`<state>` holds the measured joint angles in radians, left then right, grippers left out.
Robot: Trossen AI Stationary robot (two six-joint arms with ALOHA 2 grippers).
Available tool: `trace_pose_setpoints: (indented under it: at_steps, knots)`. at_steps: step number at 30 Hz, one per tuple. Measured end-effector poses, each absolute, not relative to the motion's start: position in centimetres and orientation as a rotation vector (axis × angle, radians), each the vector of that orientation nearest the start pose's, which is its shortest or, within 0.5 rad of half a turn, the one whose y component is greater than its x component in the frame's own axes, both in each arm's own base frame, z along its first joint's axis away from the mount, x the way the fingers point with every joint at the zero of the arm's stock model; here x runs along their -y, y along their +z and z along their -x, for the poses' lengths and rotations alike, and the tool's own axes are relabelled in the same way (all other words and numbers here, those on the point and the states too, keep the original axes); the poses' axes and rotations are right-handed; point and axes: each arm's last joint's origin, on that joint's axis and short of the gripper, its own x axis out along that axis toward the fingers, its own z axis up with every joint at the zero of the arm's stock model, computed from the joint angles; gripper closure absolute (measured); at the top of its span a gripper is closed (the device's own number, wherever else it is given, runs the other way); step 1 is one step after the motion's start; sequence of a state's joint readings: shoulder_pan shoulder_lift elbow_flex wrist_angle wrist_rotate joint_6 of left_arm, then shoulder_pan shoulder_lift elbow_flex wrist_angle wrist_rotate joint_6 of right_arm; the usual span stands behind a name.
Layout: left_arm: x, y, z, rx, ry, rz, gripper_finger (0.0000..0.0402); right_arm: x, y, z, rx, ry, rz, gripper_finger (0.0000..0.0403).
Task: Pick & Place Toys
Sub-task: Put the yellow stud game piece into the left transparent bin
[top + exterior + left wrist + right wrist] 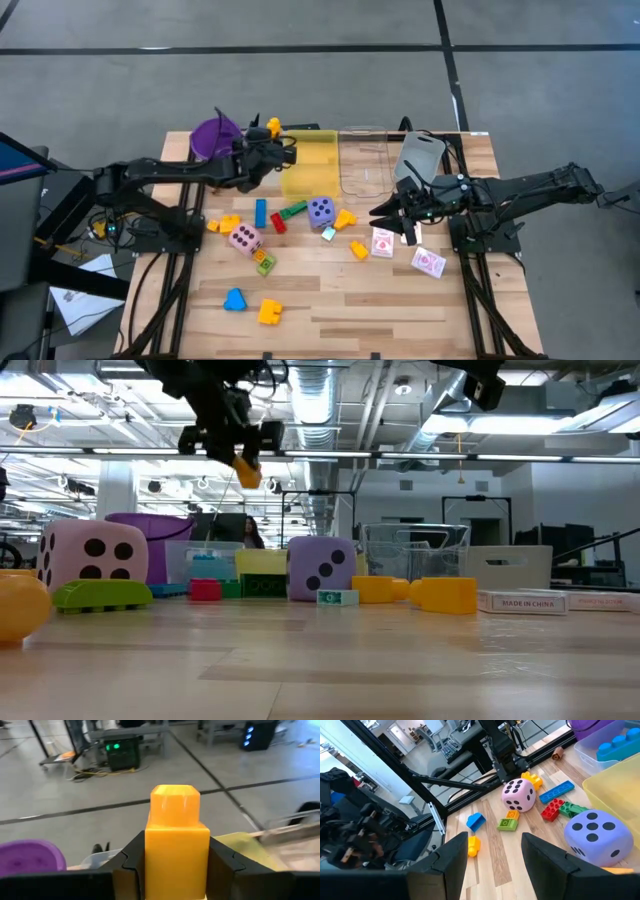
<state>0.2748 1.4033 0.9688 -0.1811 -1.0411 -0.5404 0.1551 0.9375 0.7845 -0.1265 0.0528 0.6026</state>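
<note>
My left gripper (272, 133) is shut on a yellow block (176, 840), high over the table's far side between the purple cup (213, 136) and the yellow tray (308, 166). In the low view the yellow block (248, 468) shows under the left gripper (236, 442). My right gripper (402, 216) hovers open over the table's right part, nothing between its fingers (451, 856). On the table lie a pink die (244, 238), a purple die (320, 210), three card packs and several small blocks. My left gripper pinches the yellow block's two opposite side faces (150, 855) between its two fingers (224, 862). The block's studded end (175, 800) sticks out past the fingertips. The block is lifted clear, well above the table and the trays.
A clear tray (362, 160) and a grey tray (420, 152) stand to the right of the yellow tray along the far edge. A blue block (234, 299) and a yellow block (270, 311) lie near the front. Bare wood shows at the front right.
</note>
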Motion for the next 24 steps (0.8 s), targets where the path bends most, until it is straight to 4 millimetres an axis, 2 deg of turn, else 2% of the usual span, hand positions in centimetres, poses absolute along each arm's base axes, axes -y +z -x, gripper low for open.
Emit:
trace_pose_setpoints:
  at_steps: [6, 10, 17, 24]
  knots:
    - [-11.7, 25.8, -27.4, -0.285, 1.385, 0.243, 0.028, -3.1, 31.2, -20.6, -0.3, 0.016, -0.569, 0.0223]
    - [-11.9, 25.6, -27.5, -0.324, 1.312, 0.283, 0.0246, -3.1, 31.2, -20.6, -0.3, 0.016, -0.569, 0.0223]
    - [-12.0, 25.3, -27.2, -0.366, 1.314, 0.274, 0.0186, -3.1, 31.2, -20.6, -0.301, 0.016, -0.569, 0.0223]
    - [-12.0, 25.1, -27.0, -0.397, 1.318, 0.266, 0.0162, -3.1, 31.2, -20.6, -0.301, 0.017, -0.569, 0.0223]
